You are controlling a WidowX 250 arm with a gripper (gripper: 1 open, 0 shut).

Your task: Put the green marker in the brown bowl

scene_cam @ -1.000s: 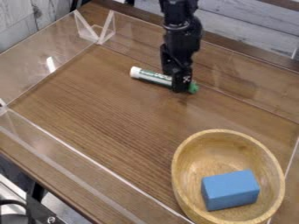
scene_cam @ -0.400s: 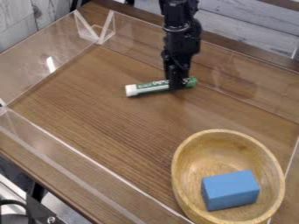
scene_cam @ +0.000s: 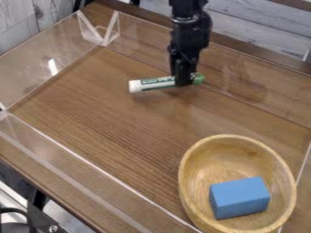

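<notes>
The green marker (scene_cam: 152,84) is held just above the wooden table near the back centre, white barrel to the left and dark green cap to the right. My black gripper (scene_cam: 184,80) points straight down onto it, and its fingers are shut on the marker close to the cap end. The part of the marker under the fingers is hidden. The marker looks to be slightly off the tabletop. The brown bowl (scene_cam: 185,175) sits at the front right, well apart from the gripper.
A blue rectangular block (scene_cam: 238,197) lies inside the bowl. Low clear plastic walls (scene_cam: 95,32) border the table at the back left and along the left side. Bare wood stretches between the marker and the bowl.
The fingers, open astride the marker a second ago, have shut on it. The marker swung from slanting down-right to nearly level, barrel end now farther left. The hand rose slightly.
</notes>
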